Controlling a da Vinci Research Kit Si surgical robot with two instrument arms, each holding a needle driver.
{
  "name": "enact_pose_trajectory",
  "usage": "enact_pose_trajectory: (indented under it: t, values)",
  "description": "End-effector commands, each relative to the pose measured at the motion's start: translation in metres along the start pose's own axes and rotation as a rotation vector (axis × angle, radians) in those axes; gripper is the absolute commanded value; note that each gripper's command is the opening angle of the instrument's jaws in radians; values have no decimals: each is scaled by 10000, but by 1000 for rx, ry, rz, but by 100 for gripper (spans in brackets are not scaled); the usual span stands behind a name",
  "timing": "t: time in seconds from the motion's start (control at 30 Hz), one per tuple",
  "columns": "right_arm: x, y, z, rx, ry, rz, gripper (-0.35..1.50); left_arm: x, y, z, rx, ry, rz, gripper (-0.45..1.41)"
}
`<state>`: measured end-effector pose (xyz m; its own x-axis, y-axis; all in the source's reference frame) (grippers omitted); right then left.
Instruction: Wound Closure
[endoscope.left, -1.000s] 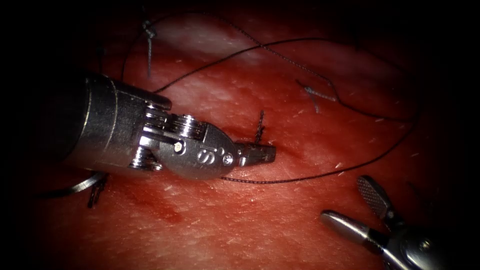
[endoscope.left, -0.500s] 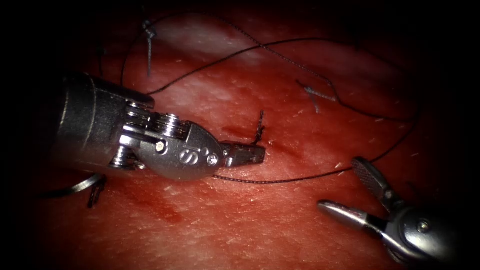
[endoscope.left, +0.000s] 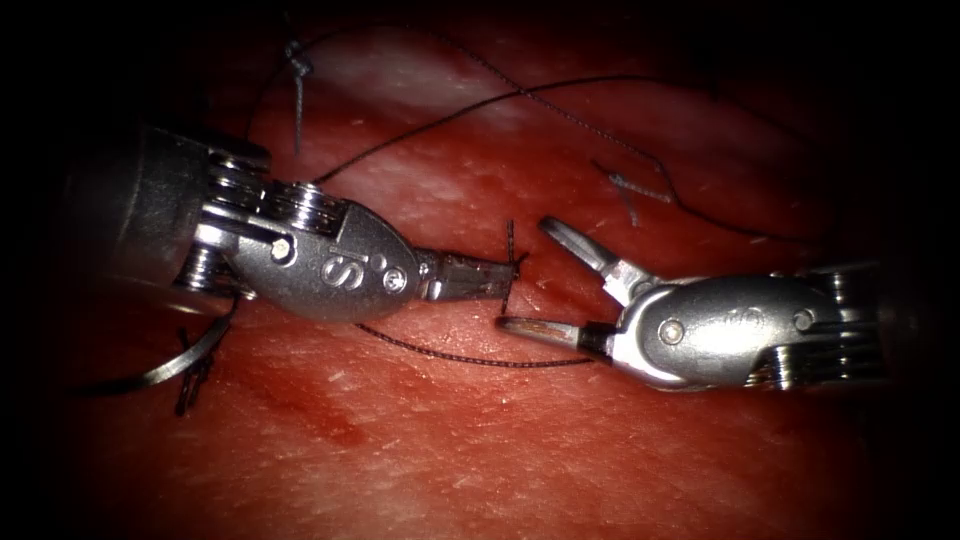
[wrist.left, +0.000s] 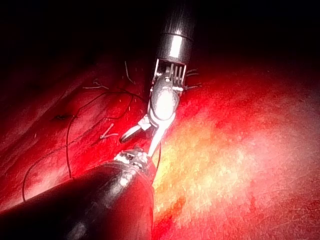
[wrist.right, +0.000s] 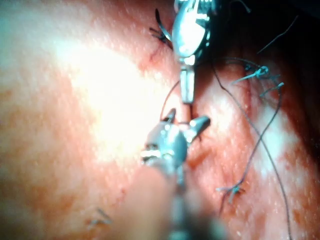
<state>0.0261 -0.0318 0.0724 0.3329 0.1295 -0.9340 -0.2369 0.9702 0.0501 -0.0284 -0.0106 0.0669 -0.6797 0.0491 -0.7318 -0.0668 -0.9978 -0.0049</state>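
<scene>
My left tool reaches in from the left, jaws shut on the short upright thread end at the cut in the middle of the tissue. Facing it from the right, my right tool is open and holds nothing, one jaw above and one below the left tool's tip. The long thread runs under both tools and loops away to the far side. The curved needle lies free on the tissue at the left, partly behind the left tool. In the right wrist view the open right tool meets the left tool.
Tied stitches with cut ends sit at the far left and far right. Another dark stitch end lies beside the needle. Red fluid wets the tissue around the cut.
My right tool has swung up and left from the lower right to the left tool's tip, jaws still open. My left tool has drawn back slightly leftward and upward, still shut.
</scene>
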Motion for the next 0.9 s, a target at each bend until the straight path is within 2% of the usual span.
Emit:
enact_pose_trajectory:
  t: [0.03,0.27,0.57,0.9]
  values:
    - [-1,-7,13,1,2,-9,91,-1,0,9,0,3,-3,-45]
    - [13,5,20,-18,10,-57,91,-5,-4,14,-10,18,-47,-45]
    - [13,7,35,-38,-1,-117,91,-2,-5,17,-31,41,-136,-45]
    - [13,1,55,-61,16,-139,91,-9,-8,21,-52,118,-220,-45]
